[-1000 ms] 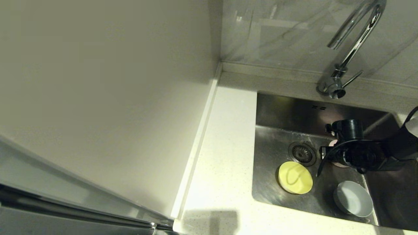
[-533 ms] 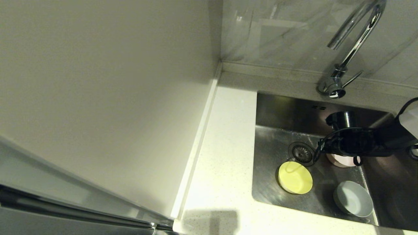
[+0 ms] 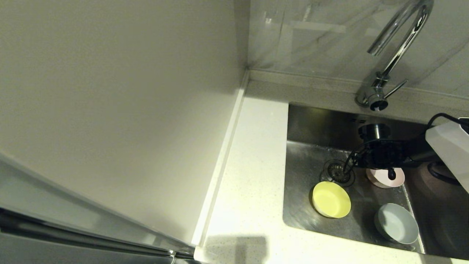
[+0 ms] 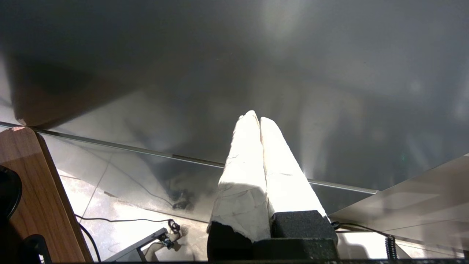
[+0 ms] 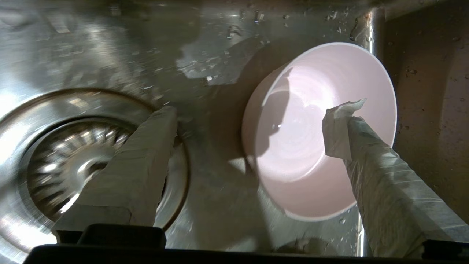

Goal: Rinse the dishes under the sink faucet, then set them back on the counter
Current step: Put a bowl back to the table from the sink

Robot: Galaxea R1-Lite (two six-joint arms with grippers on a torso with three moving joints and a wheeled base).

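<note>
All three bowls are seen inside the sink [image 3: 304, 154]: the pink bowl [image 3: 379, 179] beside the strainer drain [image 3: 339, 171], the yellow bowl [image 3: 331, 200] and grey bowl [image 3: 397, 223] nearer the front. The right gripper [image 5: 256, 113] is held above the pink bowl, fingers spread wide (nothing gripped). The left gripper [image 4: 259, 121] is parked elsewhere, fingers pressed together.

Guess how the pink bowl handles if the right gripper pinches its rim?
Pink bowl looks rigid and probably light, so a rim pinch should lift it. Droplets on the sink suggest a wet, slippery rim. Its round base may slide on steel when nudged. Right gripper is open above it.
</note>
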